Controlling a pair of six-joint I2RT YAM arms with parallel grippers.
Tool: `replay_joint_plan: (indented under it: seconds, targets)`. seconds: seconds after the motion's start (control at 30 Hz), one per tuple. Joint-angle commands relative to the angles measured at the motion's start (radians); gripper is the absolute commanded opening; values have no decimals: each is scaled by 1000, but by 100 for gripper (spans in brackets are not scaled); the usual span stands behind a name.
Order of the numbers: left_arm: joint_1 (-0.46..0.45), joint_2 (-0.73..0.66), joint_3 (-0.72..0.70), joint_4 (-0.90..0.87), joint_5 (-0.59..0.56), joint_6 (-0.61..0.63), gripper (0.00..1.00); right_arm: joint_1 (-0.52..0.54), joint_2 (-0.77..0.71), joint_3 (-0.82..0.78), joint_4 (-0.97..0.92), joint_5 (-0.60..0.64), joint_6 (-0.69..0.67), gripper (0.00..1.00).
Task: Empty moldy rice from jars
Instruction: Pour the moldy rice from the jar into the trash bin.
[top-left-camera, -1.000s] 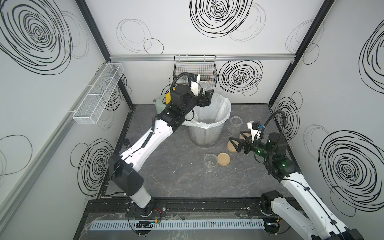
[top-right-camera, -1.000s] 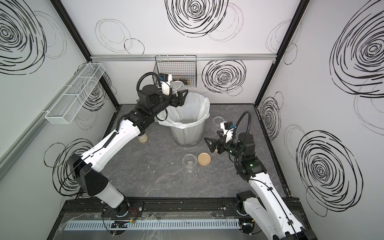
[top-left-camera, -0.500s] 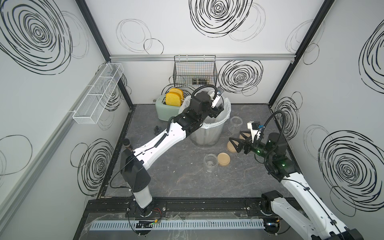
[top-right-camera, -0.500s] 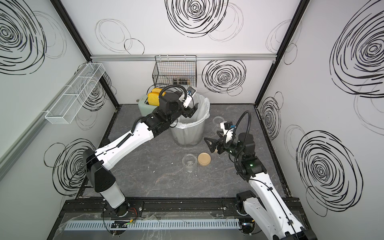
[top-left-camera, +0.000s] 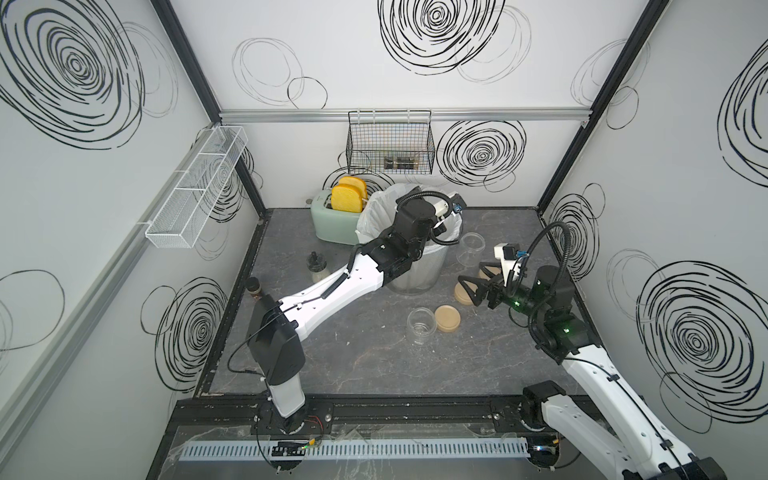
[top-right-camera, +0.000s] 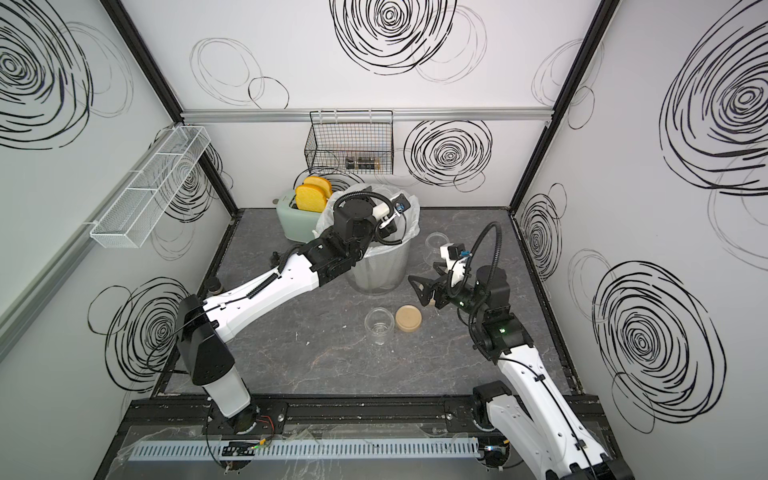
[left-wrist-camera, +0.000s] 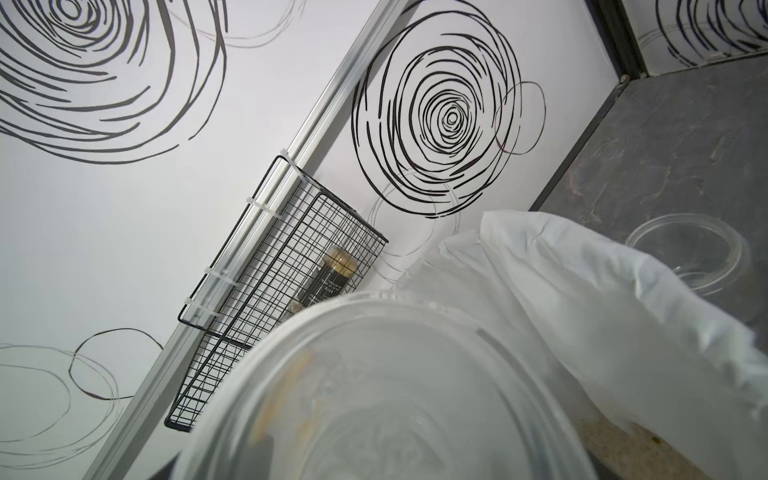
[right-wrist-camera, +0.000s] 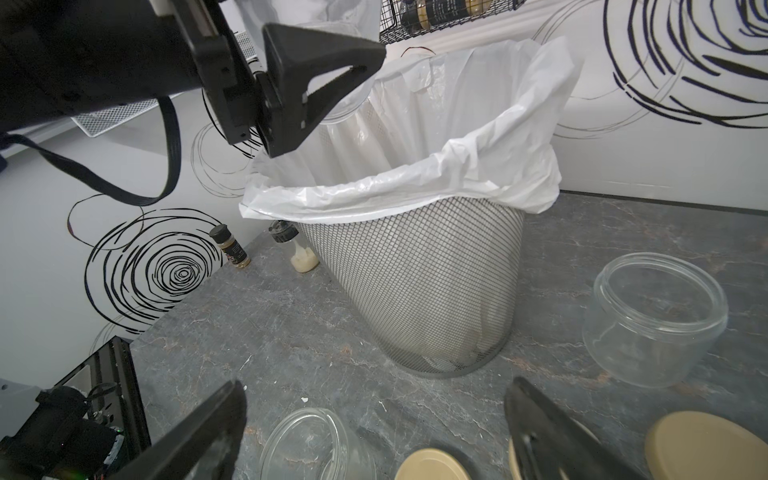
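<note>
My left arm's wrist (top-left-camera: 415, 218) hangs over the lined mesh bin (top-left-camera: 415, 276). In the right wrist view one of its fingers (right-wrist-camera: 316, 70) grips a clear jar (right-wrist-camera: 351, 106) tipped above the bin's mouth. That jar (left-wrist-camera: 374, 395) fills the left wrist view, with no rice mass showing in it. Beige grains of moldy rice (left-wrist-camera: 636, 440) lie in the liner below. Two empty jars (top-left-camera: 421, 330) (top-left-camera: 470, 248) stand lidless in both top views. My right gripper (top-left-camera: 471, 278) hovers open over the tan lids (top-left-camera: 447, 318) (top-left-camera: 462, 293), holding nothing.
A mint toaster (top-left-camera: 332, 224) with toast stands to the left of the bin. A black-capped bottle (top-left-camera: 318, 270) and a dark spice shaker (top-left-camera: 254, 289) sit at the left. A black wire basket (top-left-camera: 390, 145) hangs on the back wall and a white mesh shelf (top-left-camera: 195, 191) on the left wall.
My left arm has swung right from the bin's left rear to over its mouth, uncovering the toaster. The right arm has not moved.
</note>
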Motion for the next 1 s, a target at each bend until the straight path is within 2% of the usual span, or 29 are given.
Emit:
replay_joint_plan:
  seconds: [0.0, 0.1, 0.27, 0.4, 0.47, 0.57, 0.67, 0.73, 0.8, 0.87, 0.97]
  targets:
    - [1, -8, 9, 138, -43, 52, 83, -1, -8, -8, 5, -15, -15, 98]
    - [5, -8, 15, 120, -22, 10, 85, -3, -7, -8, 4, -14, -14, 98]
    - [57, -21, 91, -52, 112, -268, 85, -1, -7, -3, -4, -13, -16, 98]
    - [159, -52, 132, -136, 374, -588, 84, -2, -3, -6, 1, -10, -17, 98]
    - [228, -82, 91, -83, 535, -790, 84, -1, 6, -4, 4, -18, -15, 98]
    - [317, -117, -5, 43, 715, -1038, 83, -1, 15, 3, 3, -24, -14, 98]
    - [380, -133, -72, 140, 807, -1215, 81, -2, 16, 6, 1, -22, -14, 98]
    - [378, -145, -75, 128, 791, -1186, 81, -3, 14, 6, -1, -20, -14, 98]
    - [344, -161, -58, 74, 718, -1080, 81, -3, 12, 6, -2, -17, -13, 98]
    - [286, -173, -36, 20, 586, -935, 82, -2, 14, 4, 1, -18, -10, 98]
    - [228, -175, -16, -15, 471, -803, 83, -1, 20, 3, 12, -24, -2, 98]
